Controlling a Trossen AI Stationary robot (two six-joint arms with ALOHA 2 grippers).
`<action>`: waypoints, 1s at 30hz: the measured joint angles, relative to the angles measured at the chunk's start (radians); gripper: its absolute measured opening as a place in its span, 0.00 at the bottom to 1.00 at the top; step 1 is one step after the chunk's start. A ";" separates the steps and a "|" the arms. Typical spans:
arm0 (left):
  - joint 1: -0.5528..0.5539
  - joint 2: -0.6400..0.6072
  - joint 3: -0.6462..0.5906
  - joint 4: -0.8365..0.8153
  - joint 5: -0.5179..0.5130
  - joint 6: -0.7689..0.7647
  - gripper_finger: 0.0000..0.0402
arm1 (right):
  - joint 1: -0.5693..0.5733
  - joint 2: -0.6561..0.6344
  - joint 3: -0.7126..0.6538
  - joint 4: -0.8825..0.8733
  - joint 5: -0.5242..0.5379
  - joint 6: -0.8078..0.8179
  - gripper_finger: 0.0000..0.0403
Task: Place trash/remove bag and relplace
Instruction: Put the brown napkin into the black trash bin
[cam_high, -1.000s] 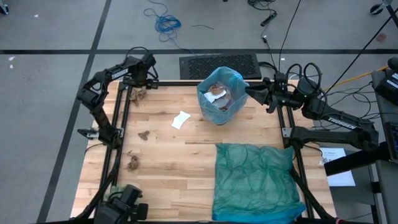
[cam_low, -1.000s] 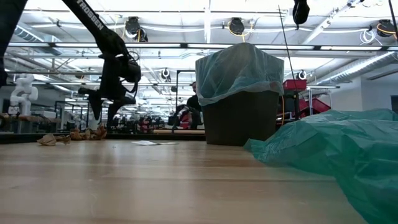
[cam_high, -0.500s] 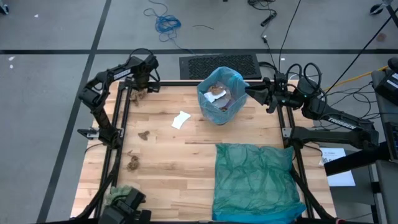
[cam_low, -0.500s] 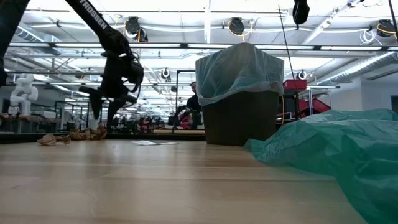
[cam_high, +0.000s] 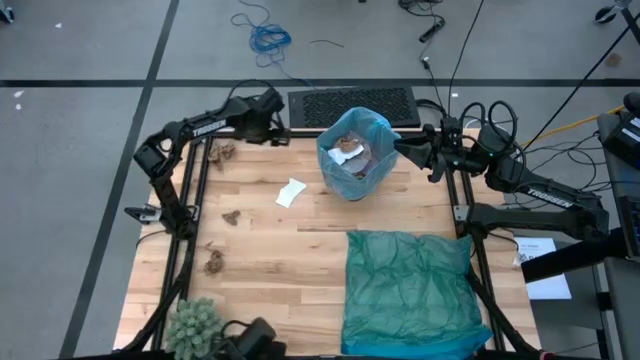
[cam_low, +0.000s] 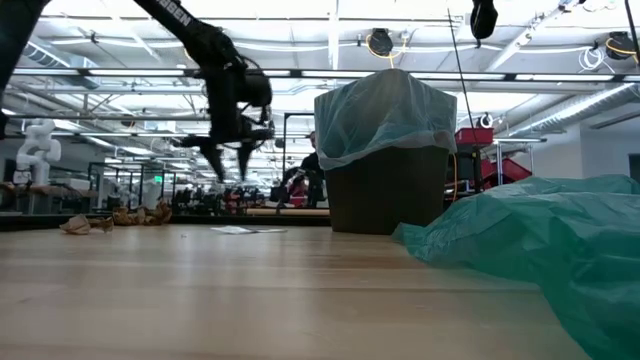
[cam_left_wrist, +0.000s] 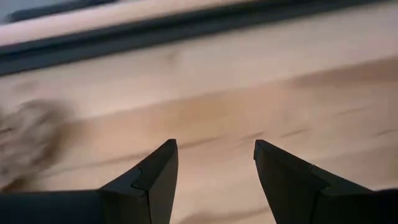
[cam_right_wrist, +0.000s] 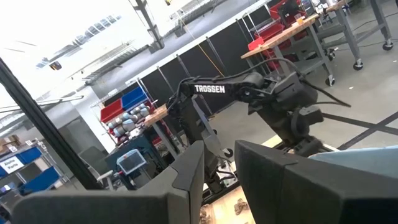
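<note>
The left gripper, jaws spread and empty, hangs over the table's far edge between the brown wads and the bag-lined bin, so trash collecting seems underway and a wad needs grasping next, while the right gripper, narrowly parted, waits beside the bin.

left gripper fingers apart above the table, beside the blue-lined bin, teal bag nearer

Grey floor, blue cable, black mat
</note>
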 joint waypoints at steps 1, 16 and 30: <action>-0.008 0.006 0.000 0.034 -0.006 -0.036 0.52 | 0.000 0.000 0.000 0.000 0.000 0.000 0.21; 0.069 0.196 -0.001 -0.031 -0.105 -0.187 0.52 | 0.001 0.000 0.000 -0.001 -0.004 0.034 0.21; 0.055 0.196 0.089 -0.233 -0.221 -0.118 0.52 | 0.000 0.000 0.000 -0.004 -0.001 0.021 0.21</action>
